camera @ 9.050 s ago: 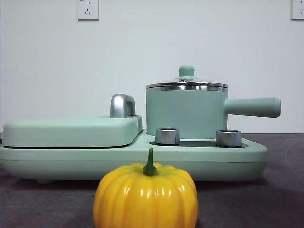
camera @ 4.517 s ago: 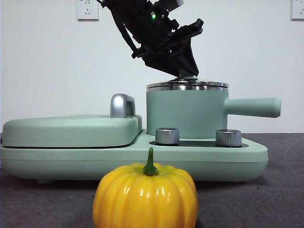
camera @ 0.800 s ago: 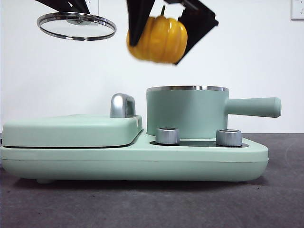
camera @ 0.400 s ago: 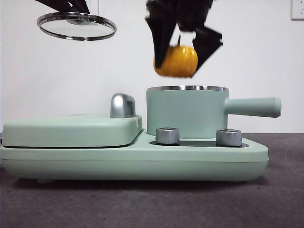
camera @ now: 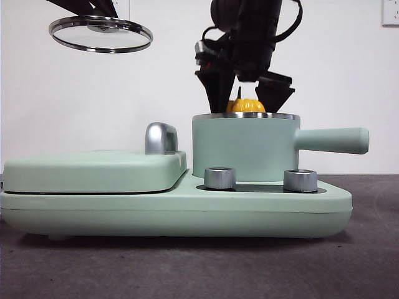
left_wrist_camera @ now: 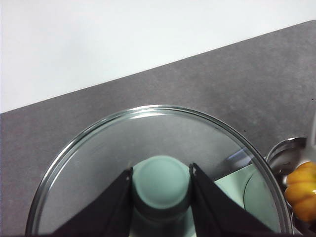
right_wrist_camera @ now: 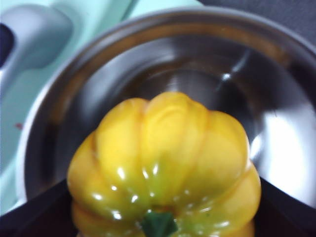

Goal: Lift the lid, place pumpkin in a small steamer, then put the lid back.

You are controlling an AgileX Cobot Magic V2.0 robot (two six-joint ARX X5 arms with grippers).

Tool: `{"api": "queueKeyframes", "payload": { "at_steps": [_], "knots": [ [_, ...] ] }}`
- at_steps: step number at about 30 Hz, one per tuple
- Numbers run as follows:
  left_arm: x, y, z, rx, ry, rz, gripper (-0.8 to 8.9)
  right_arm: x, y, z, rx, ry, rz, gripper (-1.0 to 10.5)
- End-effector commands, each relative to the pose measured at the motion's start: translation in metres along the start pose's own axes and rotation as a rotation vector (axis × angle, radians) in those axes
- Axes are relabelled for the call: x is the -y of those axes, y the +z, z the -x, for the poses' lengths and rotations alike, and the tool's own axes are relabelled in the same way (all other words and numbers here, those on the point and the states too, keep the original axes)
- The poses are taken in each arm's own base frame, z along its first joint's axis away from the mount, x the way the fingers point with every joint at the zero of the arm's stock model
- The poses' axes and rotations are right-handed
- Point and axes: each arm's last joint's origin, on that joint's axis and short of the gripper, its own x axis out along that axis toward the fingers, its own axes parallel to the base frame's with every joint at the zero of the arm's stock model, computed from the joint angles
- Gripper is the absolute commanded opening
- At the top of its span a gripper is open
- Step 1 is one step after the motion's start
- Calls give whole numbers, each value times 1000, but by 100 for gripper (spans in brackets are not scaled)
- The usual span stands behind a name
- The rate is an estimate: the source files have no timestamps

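Nearest the low front camera lay dark grey table (camera: 368, 261), and on it a wide mint-green appliance base (camera: 174, 212) with two silver knobs (camera: 219, 177) and, on one half, a flat griddle cover (camera: 93, 171) with a chrome handle (camera: 160, 138). Behind the knobs stood the small steamer (camera: 244, 149), a mint-green pot with a steel rim and a long side handle, uncovered. The right gripper (camera: 248, 99) hung over its mouth, its jaws pinching the pumpkin (camera: 247, 106), whose yellow crown just showed above the rim; the right wrist view showed the pumpkin (right_wrist_camera: 165, 163) held stem-up above the shiny pot interior (right_wrist_camera: 276, 128), apparently not yet touching the bottom. High up and well apart from the steamer, the left gripper (left_wrist_camera: 160, 197) held the lid (camera: 101, 33) by its green knob (left_wrist_camera: 161, 183), jaws closed on either side of the knob, the glass disc nearly level. As a judgement, the risks were these: the pumpkin looked about half as wide as the pot, but the jaws or the pumpkin could catch the steel rim and shove the steamer on its base; a release from height could let it tip or bounce; and if it sat proud of the rim, the lid might not seat flat. Beyond everything was a white wall (camera: 343, 62).
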Motion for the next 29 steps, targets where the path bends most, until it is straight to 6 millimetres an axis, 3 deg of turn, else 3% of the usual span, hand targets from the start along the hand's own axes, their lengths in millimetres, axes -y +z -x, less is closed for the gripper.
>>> {"api": "queueKeyframes", "payload": {
  "at_steps": [1,7,17,19,25,29],
  "knots": [
    [1,11,9,65,3,-10,24,-3,7,-15,-19,-39,35,310],
    [1,11,9,65,3,-9,24,-1,8,-32,-70,-37,32,310],
    [1,11,9,65,3,-6,24,9,4,-32,-118,-33,4,312],
    [1,11,9,65,3,-6,24,9,6,-33,-105,-31,5,406],
    [1,11,9,65,3,-7,24,9,7,-35,-96,-30,6,523],
    [1,11,9,66,3,-6,24,7,9,-33,-72,-42,6,537]
  ]
}}
